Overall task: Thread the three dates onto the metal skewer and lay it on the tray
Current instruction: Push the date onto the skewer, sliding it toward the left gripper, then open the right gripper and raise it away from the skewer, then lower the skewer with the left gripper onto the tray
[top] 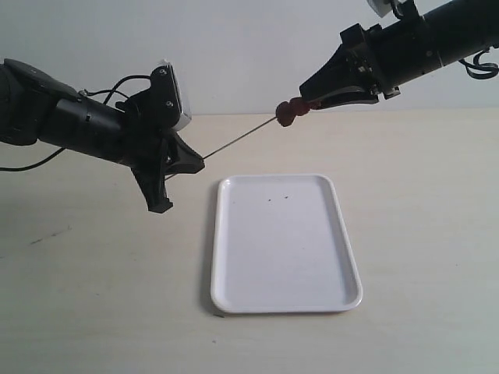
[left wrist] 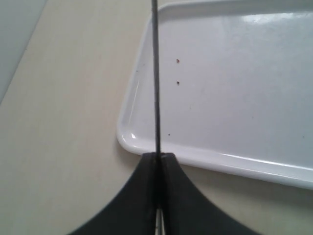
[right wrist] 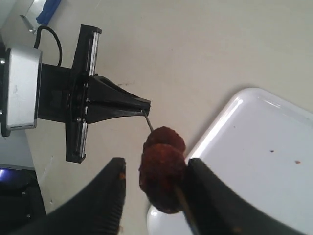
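Dark red-brown dates [top: 290,111] sit bunched at the raised end of the thin metal skewer [top: 238,139], aloft beyond the tray [top: 288,257]. The white tray lies flat.

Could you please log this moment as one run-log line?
left gripper: shut on metal skewer | right gripper: open around threaded dates | tray: no skewer yet

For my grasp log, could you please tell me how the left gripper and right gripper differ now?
The left gripper is shut, pinching the metal skewer. The right gripper is open, its jaws apart around the dates, with a gap on one side. The left gripper is at the skewer's bare end, the right gripper at its loaded end. Both are black and work on the same skewer.
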Motion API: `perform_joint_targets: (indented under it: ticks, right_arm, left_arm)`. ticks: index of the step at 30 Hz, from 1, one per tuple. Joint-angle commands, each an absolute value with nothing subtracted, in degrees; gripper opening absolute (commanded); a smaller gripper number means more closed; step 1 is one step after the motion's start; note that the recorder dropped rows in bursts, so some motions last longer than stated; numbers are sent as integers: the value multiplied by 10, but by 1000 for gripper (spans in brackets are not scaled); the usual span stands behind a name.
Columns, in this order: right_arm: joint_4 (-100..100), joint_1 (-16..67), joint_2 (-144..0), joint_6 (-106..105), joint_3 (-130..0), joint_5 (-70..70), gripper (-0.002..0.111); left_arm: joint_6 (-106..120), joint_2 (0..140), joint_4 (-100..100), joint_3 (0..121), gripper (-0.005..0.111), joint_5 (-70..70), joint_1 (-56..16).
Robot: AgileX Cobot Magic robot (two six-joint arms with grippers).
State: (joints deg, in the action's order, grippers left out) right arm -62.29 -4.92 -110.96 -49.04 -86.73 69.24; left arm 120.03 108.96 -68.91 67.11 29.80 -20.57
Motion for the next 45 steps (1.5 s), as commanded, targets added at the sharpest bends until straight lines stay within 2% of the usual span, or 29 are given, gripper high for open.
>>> perform_joint_targets:
  ticks: [1, 20, 26, 30, 40, 45]
  right_arm:
    - [-638, -47, -1108, -499, -873, 700, 58]
    - [-540, -48, -1073, -472, -873, 630, 60]
    - [-548, -48, -1070, -487, -873, 576, 58]
    - [-548, -48, -1070, -512, -873, 501, 48]
    - [-555, -48, -1070, -642, -808, 358, 0]
    - [-640, -48, -1068, -719, -787, 303, 0]
  left_arm:
    - [1196, 1087, -696, 675, 0, 293, -211]
    - [1178, 1087, -696, 675, 0, 253, -211]
    - [1096, 1087, -696, 675, 0, 242, -211]
    - [994, 1087, -676, 675, 0, 242, -211]
    - [764, 1087, -634, 675, 0, 317, -211]
    - [632, 1087, -625, 675, 0, 339, -218]
